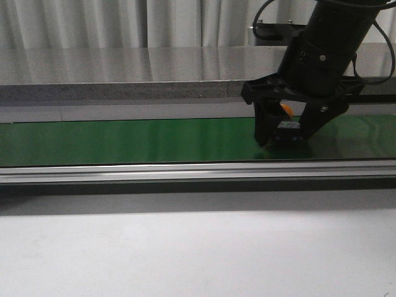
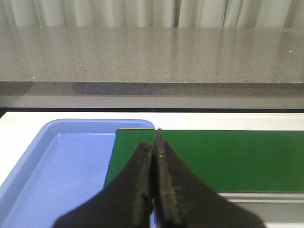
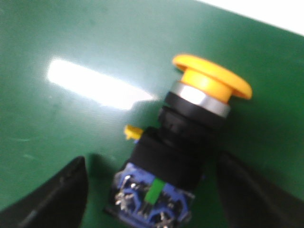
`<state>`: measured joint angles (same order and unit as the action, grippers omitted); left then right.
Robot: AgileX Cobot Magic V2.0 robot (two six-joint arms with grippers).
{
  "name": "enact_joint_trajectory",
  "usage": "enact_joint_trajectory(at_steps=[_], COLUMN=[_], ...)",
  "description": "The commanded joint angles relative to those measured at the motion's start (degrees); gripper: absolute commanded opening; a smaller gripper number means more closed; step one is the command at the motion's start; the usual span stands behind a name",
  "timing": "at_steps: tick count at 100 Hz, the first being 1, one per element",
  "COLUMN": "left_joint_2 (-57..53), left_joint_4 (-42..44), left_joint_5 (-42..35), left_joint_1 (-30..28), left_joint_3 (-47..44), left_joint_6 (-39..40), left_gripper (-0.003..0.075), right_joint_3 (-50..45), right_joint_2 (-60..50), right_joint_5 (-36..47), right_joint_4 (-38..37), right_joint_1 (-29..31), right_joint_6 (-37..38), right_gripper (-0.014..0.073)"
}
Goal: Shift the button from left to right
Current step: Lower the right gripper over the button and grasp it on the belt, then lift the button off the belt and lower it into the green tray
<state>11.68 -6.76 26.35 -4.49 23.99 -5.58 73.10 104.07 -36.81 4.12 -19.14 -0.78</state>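
Note:
The button (image 1: 286, 114) has an orange rounded top, a black collar and a blue-grey boxy base. It lies tilted on its side on the green belt (image 1: 124, 139), right of centre. My right gripper (image 1: 284, 140) is down at the belt and open, with one finger on each side of the button. In the right wrist view the button (image 3: 190, 137) lies between the fingers (image 3: 47, 199), with a gap on at least one side. My left gripper (image 2: 154, 147) is shut and empty, and does not show in the front view.
A blue tray (image 2: 57, 171) sits at the belt's left end (image 2: 228, 156), under my left gripper. A metal rail (image 1: 185, 171) runs along the belt's front edge. A grey stone ledge (image 1: 124, 93) and curtains stand behind. A white tabletop (image 1: 185, 247) lies in front.

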Motion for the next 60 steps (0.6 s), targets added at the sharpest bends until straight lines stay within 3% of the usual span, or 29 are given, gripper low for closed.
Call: enact_joint_trajectory(at_steps=[1,28,60], left_joint_2=[0.64,0.64,0.64], left_joint_4=[-0.86,-0.86,-0.86], left_joint_5=[-4.44,-4.44,-4.44], left_joint_1=[0.44,0.44,0.44], left_joint_3=[1.57,1.57,1.57], left_joint_6=[0.19,0.19,0.19], left_gripper=[-0.002,-0.002,-0.002], right_joint_3=[1.64,1.78,6.36], right_joint_2=[-1.4,-1.66,-5.68], right_joint_5=[2.2,1.18,-5.24], right_joint_4=[-0.03,0.14,-0.45], right_joint_1=[0.19,0.19,3.74], right_joint_6=[-0.43,0.03,-0.02], right_gripper=[0.0448,0.0094,0.0078])
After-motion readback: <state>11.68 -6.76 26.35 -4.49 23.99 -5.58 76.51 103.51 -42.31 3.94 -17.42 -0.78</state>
